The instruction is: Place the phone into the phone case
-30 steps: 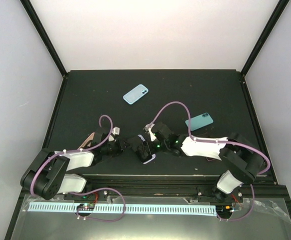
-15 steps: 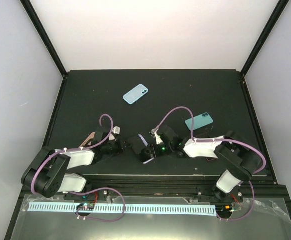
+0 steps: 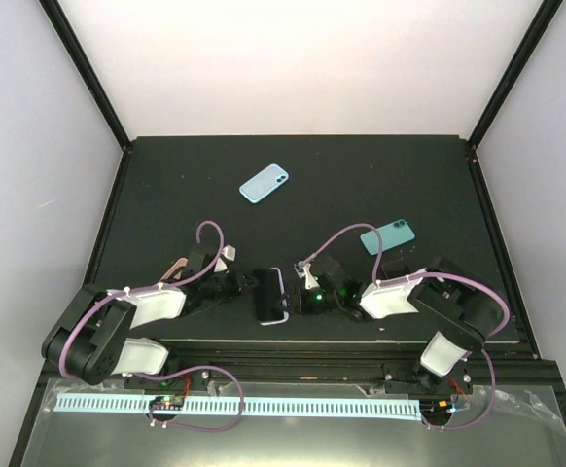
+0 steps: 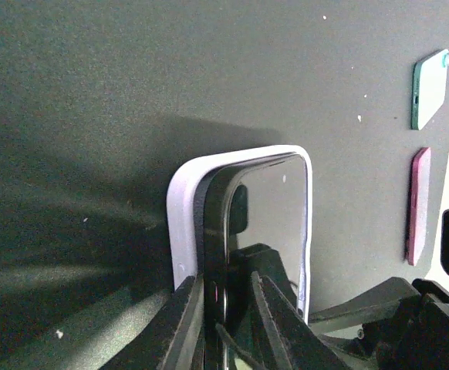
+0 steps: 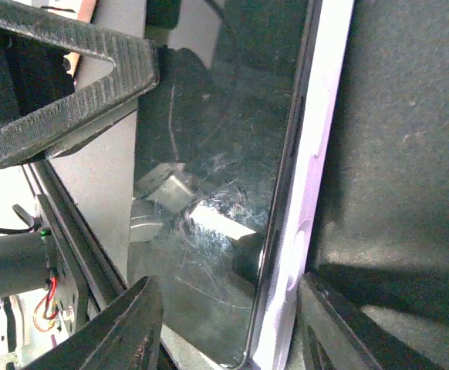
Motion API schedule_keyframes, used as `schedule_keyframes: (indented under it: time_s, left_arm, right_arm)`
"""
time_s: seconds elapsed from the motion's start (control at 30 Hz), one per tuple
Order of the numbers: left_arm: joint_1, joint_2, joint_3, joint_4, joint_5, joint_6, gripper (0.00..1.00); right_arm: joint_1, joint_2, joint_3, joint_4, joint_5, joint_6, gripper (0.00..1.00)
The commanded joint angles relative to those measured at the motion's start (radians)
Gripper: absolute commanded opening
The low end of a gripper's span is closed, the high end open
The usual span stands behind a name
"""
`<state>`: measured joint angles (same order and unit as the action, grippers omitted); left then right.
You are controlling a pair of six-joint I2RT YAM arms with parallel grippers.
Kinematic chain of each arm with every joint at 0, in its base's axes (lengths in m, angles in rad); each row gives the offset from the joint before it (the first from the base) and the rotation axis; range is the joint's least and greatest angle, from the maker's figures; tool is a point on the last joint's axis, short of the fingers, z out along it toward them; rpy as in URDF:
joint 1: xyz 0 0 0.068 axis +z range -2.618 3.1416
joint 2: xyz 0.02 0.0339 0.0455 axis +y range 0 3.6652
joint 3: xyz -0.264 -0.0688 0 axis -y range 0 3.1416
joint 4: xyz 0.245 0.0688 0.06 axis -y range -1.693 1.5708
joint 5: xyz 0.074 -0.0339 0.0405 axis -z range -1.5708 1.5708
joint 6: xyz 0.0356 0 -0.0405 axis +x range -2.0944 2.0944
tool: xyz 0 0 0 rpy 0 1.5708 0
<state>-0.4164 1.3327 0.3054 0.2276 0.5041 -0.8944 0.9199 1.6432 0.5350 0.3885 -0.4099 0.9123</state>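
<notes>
The phone point(image 3: 269, 292) lies screen-up in the white phone case point(image 4: 180, 223), one long side seemingly not yet seated. The left end effector point(image 4: 224, 279) is at the phone's long left side, probably to steady it. The right end effector point(image 5: 226, 287) stands half-spread astride the case, and I cannot tell whether it grips. No writing is legible.

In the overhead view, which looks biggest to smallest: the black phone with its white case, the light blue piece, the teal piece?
1. black phone with its white case, the broadest.
2–3. light blue piece and teal piece look alike; I won't rank them.
</notes>
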Motion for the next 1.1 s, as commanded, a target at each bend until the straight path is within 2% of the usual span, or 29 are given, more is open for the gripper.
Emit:
schedule_keyframes:
  time_s: [0.0, 0.13, 0.27, 0.37, 0.6, 0.77, 1.07]
  left_arm:
    - [-0.024, -0.008, 0.015, -0.128, -0.048, 0.047, 0.19]
    - [-0.024, -0.044, 0.030, -0.184, -0.055, 0.062, 0.22]
    - [-0.024, -0.125, 0.060, -0.277, -0.101, 0.091, 0.35]
    - [-0.024, -0.160, 0.070, -0.326, -0.123, 0.108, 0.41]
    - [-0.031, -0.171, 0.022, -0.288, -0.043, 0.088, 0.47]
    - [-0.053, -0.177, 0.005, -0.271, -0.028, 0.072, 0.42]
    - [-0.086, -0.170, -0.017, -0.230, -0.035, 0.048, 0.26]
  right_arm:
    - [0.018, 0.015, -0.027, 0.067, -0.026, 0.073, 0.48]
    - [0.019, -0.013, -0.031, 0.024, 0.022, 0.044, 0.46]
    - [0.018, -0.011, -0.012, -0.055, 0.083, 0.005, 0.43]
    - [0.017, 0.004, 0.002, -0.074, 0.102, -0.007, 0.41]
    - [0.017, 0.033, 0.026, -0.079, 0.102, -0.016, 0.35]
    - [0.017, 0.038, 0.013, -0.030, 0.081, -0.003, 0.30]
    - [0.018, 0.047, -0.002, 0.011, 0.060, 0.027, 0.28]
